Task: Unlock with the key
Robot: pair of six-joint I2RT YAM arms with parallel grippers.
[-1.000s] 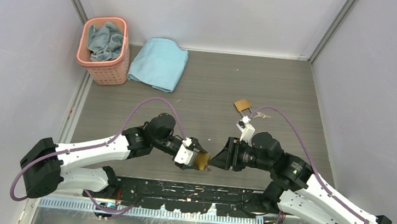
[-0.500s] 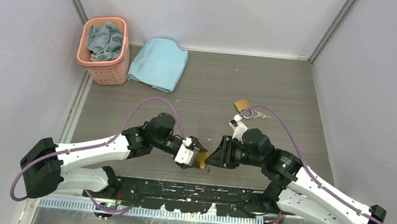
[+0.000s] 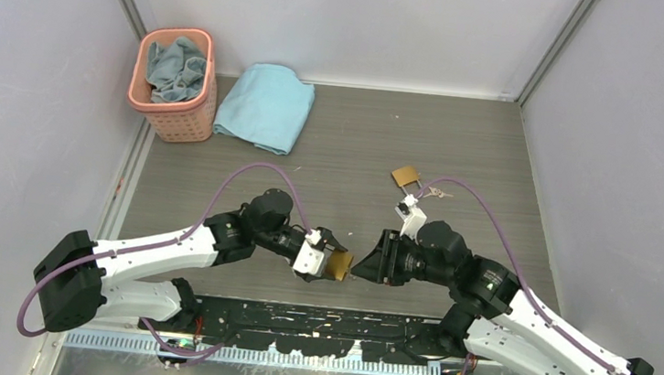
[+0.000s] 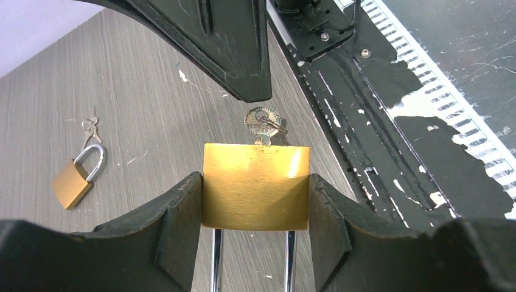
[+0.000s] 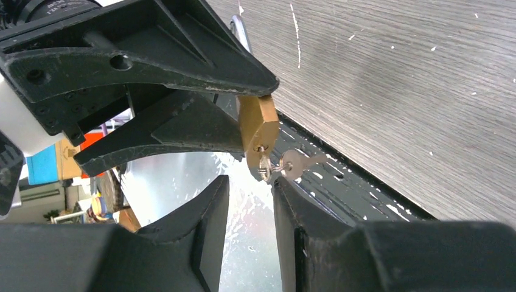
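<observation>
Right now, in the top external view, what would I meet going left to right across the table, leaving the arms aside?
Pink basket → blue towel → held padlock → spare padlock → loose keys.

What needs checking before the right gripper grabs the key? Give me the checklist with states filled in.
1. Padlock clamped in left gripper: ok.
2. Key inserted in padlock: ok.
3. Key fully home: cannot tell.
4. Right gripper open: ok.
5. Key between right fingers: not ok, it lies just beyond their tips.
</observation>
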